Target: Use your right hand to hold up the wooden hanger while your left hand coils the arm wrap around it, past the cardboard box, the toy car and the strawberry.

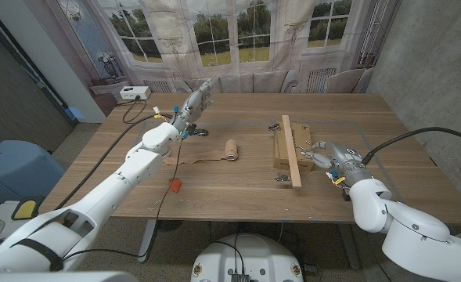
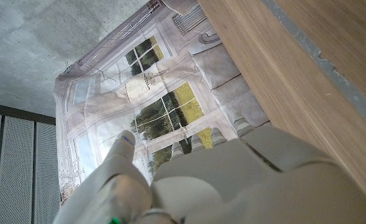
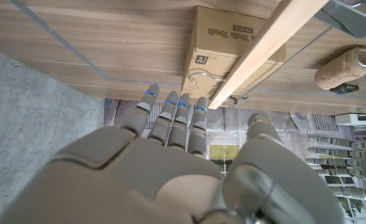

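A: How do the hands stand?

B: The left hand (image 1: 196, 102) is raised above the counter (image 1: 238, 196) near its far left corner, fingers spread, holding nothing. The right hand (image 1: 325, 154) hovers low toward the right edge, fingers (image 3: 170, 115) apart and empty, just beside the wooden hanger (image 1: 291, 150).

A: And the hanger?

B: It lies on the cardboard box (image 1: 283, 146), its long axis running from far edge to near edge. The arm wrap (image 1: 230, 149), partly unrolled, lies mid-counter; the strawberry (image 1: 176, 186) sits near the front edge.

cardboard box (image 3: 232, 46), small printed label, possibly "Train Track", barely legible
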Controlling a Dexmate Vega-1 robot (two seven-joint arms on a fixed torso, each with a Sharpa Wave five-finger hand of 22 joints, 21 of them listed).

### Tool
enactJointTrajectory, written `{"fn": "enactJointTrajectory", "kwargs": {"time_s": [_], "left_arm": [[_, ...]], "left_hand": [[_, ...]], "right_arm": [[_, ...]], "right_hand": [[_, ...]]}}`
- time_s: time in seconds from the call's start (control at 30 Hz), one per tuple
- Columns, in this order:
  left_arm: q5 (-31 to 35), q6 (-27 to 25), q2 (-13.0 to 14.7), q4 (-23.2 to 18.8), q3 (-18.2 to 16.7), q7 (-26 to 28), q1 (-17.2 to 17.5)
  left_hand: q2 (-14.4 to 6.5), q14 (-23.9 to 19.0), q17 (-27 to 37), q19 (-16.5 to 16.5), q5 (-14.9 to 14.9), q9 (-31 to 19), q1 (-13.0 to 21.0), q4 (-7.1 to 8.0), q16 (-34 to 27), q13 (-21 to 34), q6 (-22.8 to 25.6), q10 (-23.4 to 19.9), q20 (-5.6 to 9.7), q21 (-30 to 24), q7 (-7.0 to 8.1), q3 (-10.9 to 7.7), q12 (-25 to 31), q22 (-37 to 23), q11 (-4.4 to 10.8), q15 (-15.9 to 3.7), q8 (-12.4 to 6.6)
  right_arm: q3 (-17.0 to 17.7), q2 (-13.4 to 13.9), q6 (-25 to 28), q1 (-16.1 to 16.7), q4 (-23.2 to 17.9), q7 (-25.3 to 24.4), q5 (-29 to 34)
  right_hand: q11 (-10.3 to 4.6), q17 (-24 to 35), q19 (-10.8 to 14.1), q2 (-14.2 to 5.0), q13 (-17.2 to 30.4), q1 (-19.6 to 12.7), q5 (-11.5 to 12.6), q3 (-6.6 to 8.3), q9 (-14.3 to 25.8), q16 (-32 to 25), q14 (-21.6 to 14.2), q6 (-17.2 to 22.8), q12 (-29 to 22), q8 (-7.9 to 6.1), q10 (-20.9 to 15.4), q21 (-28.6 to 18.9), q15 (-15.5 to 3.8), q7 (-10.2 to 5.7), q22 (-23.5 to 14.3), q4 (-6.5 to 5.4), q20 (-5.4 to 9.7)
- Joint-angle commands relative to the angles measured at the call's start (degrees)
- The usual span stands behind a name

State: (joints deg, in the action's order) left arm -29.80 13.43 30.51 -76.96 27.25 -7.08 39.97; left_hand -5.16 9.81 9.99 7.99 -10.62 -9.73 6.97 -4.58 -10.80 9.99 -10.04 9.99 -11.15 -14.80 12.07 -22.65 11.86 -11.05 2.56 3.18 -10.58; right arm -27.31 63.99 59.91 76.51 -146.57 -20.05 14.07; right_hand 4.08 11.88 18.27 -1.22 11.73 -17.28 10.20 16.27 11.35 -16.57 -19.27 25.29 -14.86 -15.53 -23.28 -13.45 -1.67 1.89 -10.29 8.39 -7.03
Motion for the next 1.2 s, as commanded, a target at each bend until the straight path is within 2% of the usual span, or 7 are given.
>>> {"fn": "enactJointTrajectory", "kwargs": {"time_s": [0.03, 0.37, 0.6, 0.9, 1.07, 1.13, 1.2], "left_arm": [[-0.2, 0.7, -0.3, 1.0, 0.0, -0.5, -0.5], [-0.4, 0.9, -0.1, 1.2, -0.2, -0.9, -0.3], [-0.4, 0.8, 0.1, 0.7, -0.2, -0.8, -0.1], [-0.3, 0.5, 0.4, 0.1, -0.2, -0.9, -0.2], [-0.2, 0.4, 0.5, 0.0, -0.2, -0.8, -0.3], [-0.3, 0.4, 0.4, 0.1, -0.2, -1.0, -0.4], [-0.4, 0.4, 0.3, 0.2, -0.2, -1.2, -0.5]], "left_hand": [[0.3, 1.8, 0.2, -0.1, -0.3, -0.2, 0.6, -0.30, 0.1, 0.3, -2.8, 3.2, 0.05, 0.4, 0.34, -0.16, -0.1, -0.1, -0.32, -0.10, 0.13], [0.3, 1.8, 0.2, -0.3, -0.3, -0.2, 0.6, -0.30, 0.1, 0.3, -2.8, 3.2, 0.05, 0.4, 0.35, -0.16, -0.2, -0.1, -0.26, -0.10, 0.17], [0.3, 1.8, 0.2, -0.4, -0.3, -0.2, 0.6, -0.31, 0.1, 0.3, -2.8, 3.2, 0.01, 0.5, 0.35, -0.15, -0.2, -0.1, -0.22, -0.06, 0.19], [0.3, 1.8, 0.2, -0.4, -0.3, -0.2, 0.6, -0.32, 0.2, 0.3, -2.8, 3.1, -0.02, 0.5, 0.35, -0.14, -0.3, -0.1, -0.51, 0.00, 0.22], [0.3, 1.8, 0.2, -0.4, -0.3, -0.2, 0.6, -0.33, 0.2, 0.3, -2.8, 3.2, -0.04, 0.6, 0.35, -0.13, -0.3, -0.1, -0.33, -0.05, 0.23], [0.3, 1.7, 0.2, -0.4, -0.3, -0.2, 0.6, -0.33, 0.2, 0.3, -2.8, 3.1, -0.05, 0.6, 0.35, -0.13, -0.3, -0.1, -0.34, -0.07, 0.23], [0.3, 1.7, 0.2, -0.4, -0.3, -0.2, 0.6, -0.33, 0.2, 0.3, -2.8, 3.1, -0.04, 0.6, 0.35, -0.13, -0.3, -0.1, -0.39, -0.05, 0.23]], "right_arm": [[-7.0, 0.5, 6.5, -7.7, -1.1, 3.3, -0.9], [-13.4, 0.6, 10.3, -14.4, -1.2, 5.0, -1.0], [-17.6, 0.2, 13.6, -18.7, -1.2, 6.1, -1.5], [-27.1, -0.8, 20.1, -27.6, -0.8, 7.7, -1.0], [-30.1, -1.4, 20.1, -29.6, 0.1, 12.2, 3.9], [-31.3, -2.2, 20.1, -29.7, 1.0, 17.2, 10.0], [-30.6, -3.5, 20.1, -28.4, 2.0, 22.5, 15.9]], "right_hand": [[0.48, 0.5, 1.8, 0.65, 0.5, -0.1, 0.6, -0.61, 0.2, -1.2, -2.6, 2.7, -1.3, -1.11, -3.1, -0.6, 0.10, 0.21, -0.2, -0.13, 0.06], [0.97, 1.1, 3.9, 1.67, 1.2, 0.4, 0.9, -1.74, 0.7, -2.7, -6.5, 7.0, -2.7, -2.79, -7.3, -0.9, 0.27, 1.27, -0.3, -0.50, 0.25], [1.05, 1.3, 4.6, 2.49, 1.5, 0.7, 1.1, -2.33, 0.9, -2.9, -7.2, 7.6, -2.9, -3.17, -8.0, -1.0, 0.29, 1.24, -0.3, -0.53, -0.26], [1.34, 1.6, 5.7, 3.52, 1.9, 1.2, 1.4, -3.16, 1.2, -3.4, -8.8, 9.4, -3.5, -4.10, -9.5, -1.2, 0.20, 1.43, -0.3, -0.74, -0.37], [1.14, 1.6, 6.1, 3.73, 2.0, 1.1, 1.5, -3.27, 1.3, -3.5, -9.4, 9.6, -3.7, -4.26, -10.0, -1.3, 0.02, 1.54, -0.4, -0.69, -0.29], [1.12, 1.6, 6.3, 3.81, 2.0, 1.1, 1.5, -3.31, 1.3, -3.5, -9.5, 9.7, -3.7, -4.30, -10.1, -1.4, 0.02, 1.55, -0.4, -0.69, -0.27], [1.08, 1.6, 6.3, 3.88, 2.0, 1.1, 1.6, -3.36, 1.3, -3.5, -9.5, 9.7, -3.7, -4.31, -10.1, -1.4, 0.03, 1.55, -0.4, -0.70, -0.26]]}}
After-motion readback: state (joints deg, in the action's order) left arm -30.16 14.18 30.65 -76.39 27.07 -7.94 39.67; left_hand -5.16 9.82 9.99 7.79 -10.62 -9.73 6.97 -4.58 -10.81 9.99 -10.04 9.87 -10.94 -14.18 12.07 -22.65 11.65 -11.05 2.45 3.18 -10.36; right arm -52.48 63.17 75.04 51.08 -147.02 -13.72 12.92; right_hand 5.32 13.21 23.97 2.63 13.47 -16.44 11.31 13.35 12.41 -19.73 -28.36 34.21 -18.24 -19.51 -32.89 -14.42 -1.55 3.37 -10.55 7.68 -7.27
